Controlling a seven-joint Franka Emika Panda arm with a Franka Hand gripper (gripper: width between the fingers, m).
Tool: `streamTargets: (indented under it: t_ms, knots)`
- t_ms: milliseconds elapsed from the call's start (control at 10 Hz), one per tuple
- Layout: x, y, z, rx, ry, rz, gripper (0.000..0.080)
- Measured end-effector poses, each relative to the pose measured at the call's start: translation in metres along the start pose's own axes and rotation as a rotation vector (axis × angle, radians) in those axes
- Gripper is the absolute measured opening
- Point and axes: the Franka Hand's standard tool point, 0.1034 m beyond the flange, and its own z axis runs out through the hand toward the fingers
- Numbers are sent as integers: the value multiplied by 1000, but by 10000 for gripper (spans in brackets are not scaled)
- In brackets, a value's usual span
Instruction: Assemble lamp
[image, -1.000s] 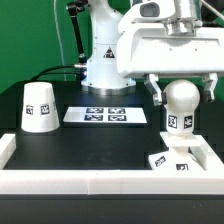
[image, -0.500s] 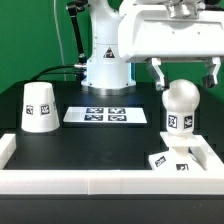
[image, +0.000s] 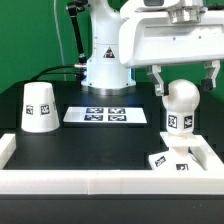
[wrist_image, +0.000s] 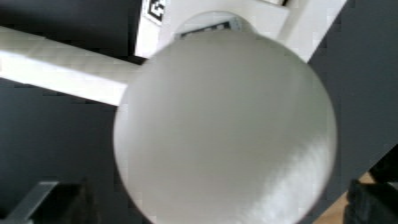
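Observation:
The white bulb stands upright on its short tagged stem at the white square base, at the exterior view's right. I cannot tell whether the stem is seated in the base. My gripper hangs just above the bulb, open, with one finger on each side of the bulb's top and not touching it. In the wrist view the bulb fills most of the picture, with dark fingers at the edges. The white cone shade stands alone at the exterior view's left.
The marker board lies flat at the middle back of the black table. A low white wall runs along the front and up both sides, close to the base. The robot's white pedestal stands behind the marker board.
My gripper has risen a little, with its fingers still on either side of the bulb's top. The bulb has stayed upright in place. The shade and base have not moved.

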Motion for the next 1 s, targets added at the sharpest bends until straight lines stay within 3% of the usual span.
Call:
streamTargets:
  t_ms: [200, 1000]
  knots:
    - [0, 3, 3, 21, -78, 3, 699]
    - [-8, 7, 16, 17, -78, 11, 690]
